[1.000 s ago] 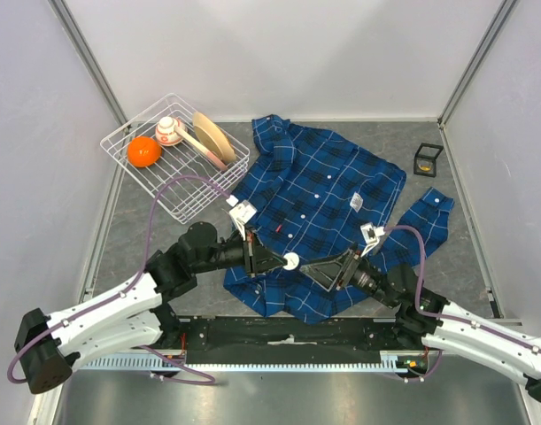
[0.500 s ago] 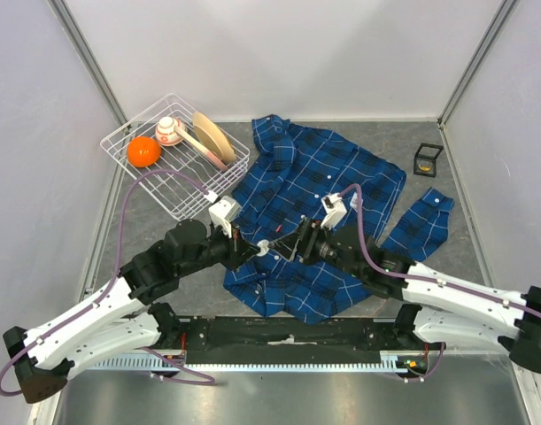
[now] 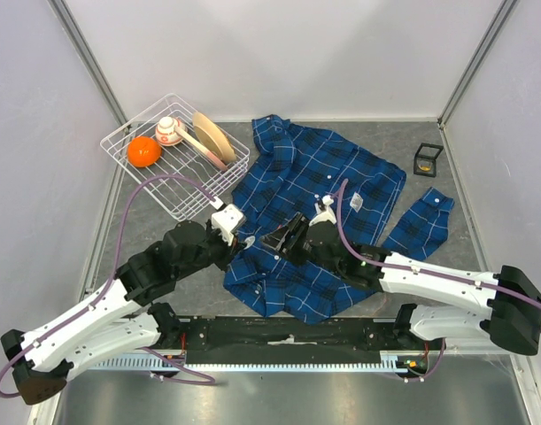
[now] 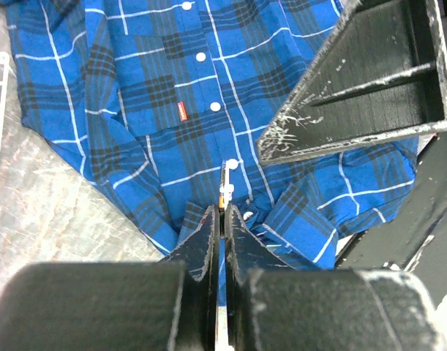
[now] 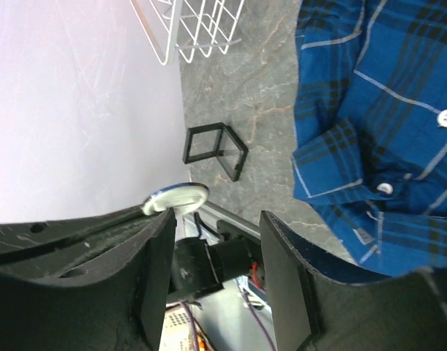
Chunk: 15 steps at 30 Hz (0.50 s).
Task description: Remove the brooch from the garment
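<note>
The garment [image 3: 328,177] lies spread on the table, a blue plaid shirt with white buttons, also in the left wrist view [image 4: 135,88] and the right wrist view [image 5: 384,110]. My left gripper [image 3: 250,239] [image 4: 223,216] is shut over the shirt's near left edge. The brooch [image 4: 224,183] shows edge-on as a thin strip in its tips. In the right wrist view the brooch [image 5: 175,197] is a round silvery disc just off my right gripper's left fingertip. My right gripper [image 3: 279,235] [image 5: 216,219] faces the left one, open, with nothing between its fingers.
A white wire basket [image 3: 177,190] at the back left holds an orange [image 3: 143,151], plates [image 3: 212,137] and a small cup [image 3: 169,131]. A small black box [image 3: 427,159] sits at the back right. A black open frame [image 5: 216,150] stands on the grey table near the wall.
My right arm has swung left across the shirt, its gripper still close to the left one, and its jaws have narrowed. The left gripper has drawn back to the left, still shut.
</note>
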{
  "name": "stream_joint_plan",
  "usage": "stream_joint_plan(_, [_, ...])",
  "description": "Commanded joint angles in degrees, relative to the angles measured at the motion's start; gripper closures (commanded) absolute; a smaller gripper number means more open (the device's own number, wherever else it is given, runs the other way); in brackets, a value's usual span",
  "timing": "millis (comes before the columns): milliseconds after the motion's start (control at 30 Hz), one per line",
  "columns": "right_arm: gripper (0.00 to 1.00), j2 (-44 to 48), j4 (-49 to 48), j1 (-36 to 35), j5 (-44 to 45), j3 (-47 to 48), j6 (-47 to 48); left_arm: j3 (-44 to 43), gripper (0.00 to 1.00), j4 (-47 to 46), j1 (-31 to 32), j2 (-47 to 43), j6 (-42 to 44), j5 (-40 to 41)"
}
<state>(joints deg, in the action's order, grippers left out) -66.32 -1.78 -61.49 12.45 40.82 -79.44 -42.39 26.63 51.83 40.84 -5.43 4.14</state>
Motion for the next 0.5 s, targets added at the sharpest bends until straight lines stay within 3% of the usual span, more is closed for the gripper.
stream_joint_plan(0, [0.47, -1.26, 3.62, -1.78, 6.88, 6.73, -6.42, 0.38, 0.98, -3.08, 0.20, -1.03, 8.94, -0.71])
stream_joint_plan(167, [0.57, -3.45, 3.63, -1.96, 7.95, 7.87, -9.94, 2.04, 0.98, -4.22, 0.55, -1.81, 12.29, -2.47])
stream_joint_plan(467, [0.60, -7.68, 3.45, -2.93, 6.98, 10.95, -11.35, 3.37, 0.98, -6.24, 0.55, -2.61, 14.13, -3.00])
